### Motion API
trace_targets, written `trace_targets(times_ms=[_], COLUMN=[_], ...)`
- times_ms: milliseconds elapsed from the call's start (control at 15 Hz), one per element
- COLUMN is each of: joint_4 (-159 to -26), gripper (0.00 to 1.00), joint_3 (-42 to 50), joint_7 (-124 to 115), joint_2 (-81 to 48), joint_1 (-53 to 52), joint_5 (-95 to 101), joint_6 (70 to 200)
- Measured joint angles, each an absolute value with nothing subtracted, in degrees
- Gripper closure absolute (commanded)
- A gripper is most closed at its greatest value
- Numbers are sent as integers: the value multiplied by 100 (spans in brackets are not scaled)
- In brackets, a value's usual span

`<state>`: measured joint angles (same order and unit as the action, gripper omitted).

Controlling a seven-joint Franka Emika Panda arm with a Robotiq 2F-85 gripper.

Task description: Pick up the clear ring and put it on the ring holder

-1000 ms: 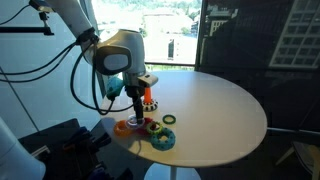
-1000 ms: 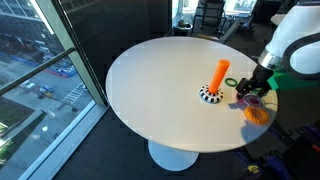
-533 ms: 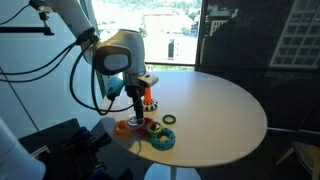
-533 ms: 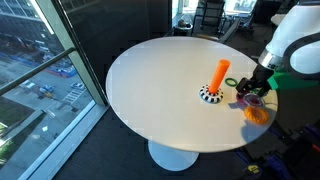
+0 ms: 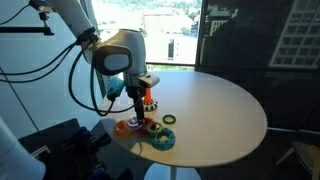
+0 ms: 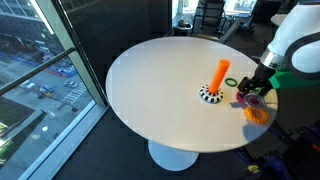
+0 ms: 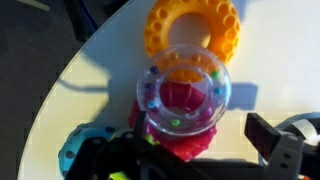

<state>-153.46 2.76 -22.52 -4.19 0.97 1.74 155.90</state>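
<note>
In the wrist view the clear ring (image 7: 185, 92), translucent with small coloured beads inside, lies on top of a red ring (image 7: 180, 140). An orange ring (image 7: 192, 30) lies just beyond it. My gripper (image 7: 205, 150) hangs open low over them, one dark finger at the clear ring's left edge and the other apart to the right. The ring holder, an orange-red peg on a round black-and-white base, stands a little away in both exterior views (image 5: 148, 97) (image 6: 221, 76). The gripper (image 6: 250, 96) is beside it, over the ring cluster.
The rings lie near the edge of the round white table (image 5: 215, 110). A blue toothed ring (image 5: 163, 139) and a green ring (image 5: 169, 120) lie close by. A window wall (image 6: 50, 60) stands beside the table.
</note>
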Motion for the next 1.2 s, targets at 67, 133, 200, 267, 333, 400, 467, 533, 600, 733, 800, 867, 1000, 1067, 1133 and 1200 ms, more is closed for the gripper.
trace_targets(times_ms=[67, 133, 200, 267, 333, 400, 467, 533, 600, 733, 800, 867, 1000, 1067, 1133, 1200], joint_4=[-15352, -15362, -15375, -15391, -15406, -15421, -15434, -15444, -15453, -15463, -15466, -15467, -15468, -15468, -15468, -15468], gripper=[0, 0, 0, 0, 0, 0, 0, 0, 0, 0, 0, 0, 0, 0, 0, 0], joint_3=[286, 293, 299, 303, 305, 305, 305, 306, 306, 306, 306, 306, 306, 306, 306, 306], joint_7=[-2253, -2254, -2259, -2271, -2288, -2303, -2316, -2326, -2331, -2334, -2334, -2334, -2336, -2336, -2336, -2336], joint_2=[-419, -419, -419, -419, -419, -420, -420, -420, -420, -422, -424, -427, -437, -445, -452, -460], joint_1=[97, 97, 97, 97, 97, 97, 96, 96, 95, 92, 91, 90, 88, 87, 87, 86], joint_5=[191, 213, 242, 274, 300, 321, 345, 371, 386, 396, 396, 396, 396, 396, 396, 396], joint_6=[15583, 15579, 15577, 15577, 15577, 15577, 15577, 15577, 15577, 15577, 15577, 15577, 15577, 15577, 15577, 15577])
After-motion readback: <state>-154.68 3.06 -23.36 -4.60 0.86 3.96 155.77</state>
